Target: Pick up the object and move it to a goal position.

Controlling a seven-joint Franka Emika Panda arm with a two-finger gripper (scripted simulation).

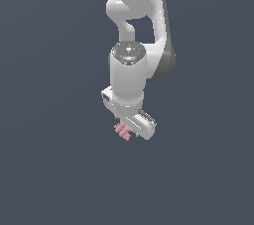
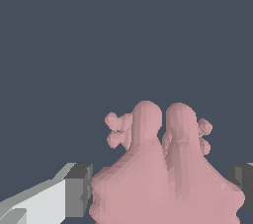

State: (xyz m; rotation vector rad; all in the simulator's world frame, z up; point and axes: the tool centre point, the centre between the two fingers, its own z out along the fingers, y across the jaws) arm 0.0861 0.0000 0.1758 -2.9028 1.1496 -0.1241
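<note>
From where I stand, the white arm (image 1: 136, 30) comes down from the 12 o'clock edge of the exterior view and ends near the middle, with its round wrist joint turned toward me. Below the wrist sits the end effector (image 1: 130, 129), pointing downward and a little toward 5 o'clock. The pink object (image 1: 122, 131) shows just under it, on its 7 o'clock side, touching the white body; only some stubby pink ends stick out, the rest is hidden by the hand. All around there is only a plain dark blue-grey background (image 1: 49, 169), and I cannot tell whether the object rests on any surface or hangs above it. In the wrist view the object (image 2: 165, 178) is very near the camera and large: a wide lumpy base, two tall rounded columns side by side, and small knobs on both sides of them. One grey pad (image 2: 79, 191) on a white finger is just beside one flank of the base, and the second grey pad (image 2: 243, 178) is just beside the other flank. So the end effector's fingers are wide apart, with the object between its two pads.
</note>
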